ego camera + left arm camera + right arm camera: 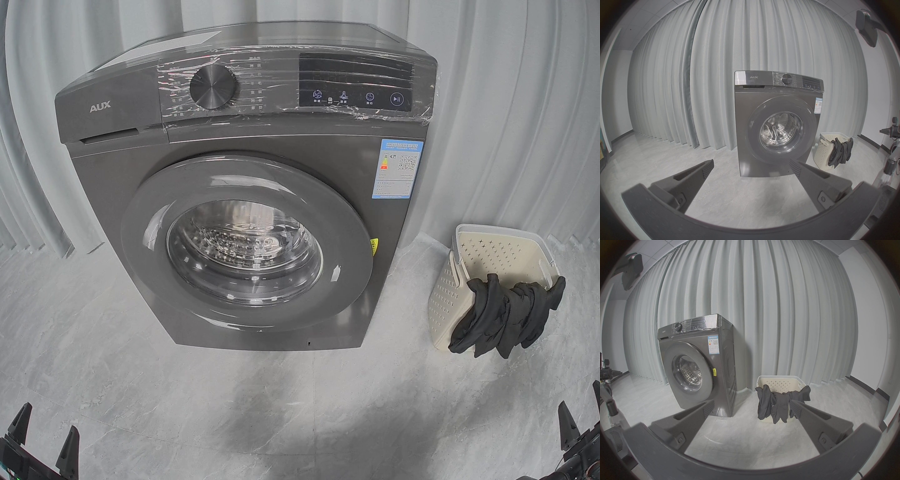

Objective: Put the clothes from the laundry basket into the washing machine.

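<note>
A grey front-loading washing machine [250,187] stands on the floor with its round glass door [245,250] shut. To its right a cream perforated laundry basket [494,250] holds a dark garment [506,312] draped over its front rim. My left gripper [44,434] sits low at the near left, open and holding nothing, well short of the machine [778,125]. My right gripper [581,415] is low at the near right, open with nothing in it, facing the basket [781,383] and the hanging garment [778,402].
Pale curtains [512,125] hang behind the machine and basket. Grey marble-look floor [281,406] stretches wide between me and the machine. A walled corner with dark skirting [865,387] lies beyond the basket.
</note>
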Robot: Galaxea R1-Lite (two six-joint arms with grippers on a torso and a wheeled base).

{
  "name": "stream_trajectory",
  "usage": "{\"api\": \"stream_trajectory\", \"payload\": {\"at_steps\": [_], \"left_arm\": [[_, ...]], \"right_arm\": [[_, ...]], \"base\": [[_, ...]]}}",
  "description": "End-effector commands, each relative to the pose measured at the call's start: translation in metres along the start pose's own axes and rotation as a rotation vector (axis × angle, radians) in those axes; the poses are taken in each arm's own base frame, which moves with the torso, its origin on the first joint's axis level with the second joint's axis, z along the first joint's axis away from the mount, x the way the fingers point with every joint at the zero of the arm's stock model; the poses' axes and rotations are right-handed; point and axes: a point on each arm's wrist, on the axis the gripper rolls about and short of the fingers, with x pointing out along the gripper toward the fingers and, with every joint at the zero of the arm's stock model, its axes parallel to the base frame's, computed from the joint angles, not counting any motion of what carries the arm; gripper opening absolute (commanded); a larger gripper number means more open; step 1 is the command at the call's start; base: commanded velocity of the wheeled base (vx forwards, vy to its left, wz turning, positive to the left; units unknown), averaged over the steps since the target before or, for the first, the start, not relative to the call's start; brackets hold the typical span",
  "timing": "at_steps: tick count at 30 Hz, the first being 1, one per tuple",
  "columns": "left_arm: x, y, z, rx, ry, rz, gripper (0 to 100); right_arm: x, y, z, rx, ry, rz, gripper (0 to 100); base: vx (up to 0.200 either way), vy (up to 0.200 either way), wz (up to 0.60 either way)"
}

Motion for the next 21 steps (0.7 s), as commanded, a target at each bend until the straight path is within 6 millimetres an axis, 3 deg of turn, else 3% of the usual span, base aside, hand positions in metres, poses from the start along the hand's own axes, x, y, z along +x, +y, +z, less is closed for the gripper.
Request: {"api": "stream_trajectory", "payload": {"at_steps": [1,3,21], "left_arm": [[0.0002,0.0001,-0.0047,0.0,0.002,0.0,100],[0.0002,0.0001,-0.0047,0.0,0.002,0.0,100],[0.0002,0.0001,-0.0047,0.0,0.002,0.0,100]], "right_arm": [[0.0,0.0,-0.0052,0.0,0.001,0.0,100],[0.0,0.0,-0.0052,0.0,0.001,0.0,100],[0.0,0.0,-0.0052,0.0,0.001,0.0,100]], "base": [[0.0,0.0,0.0],[0.0,0.0,0.0],[0.0,-0.2,0.0]]}}
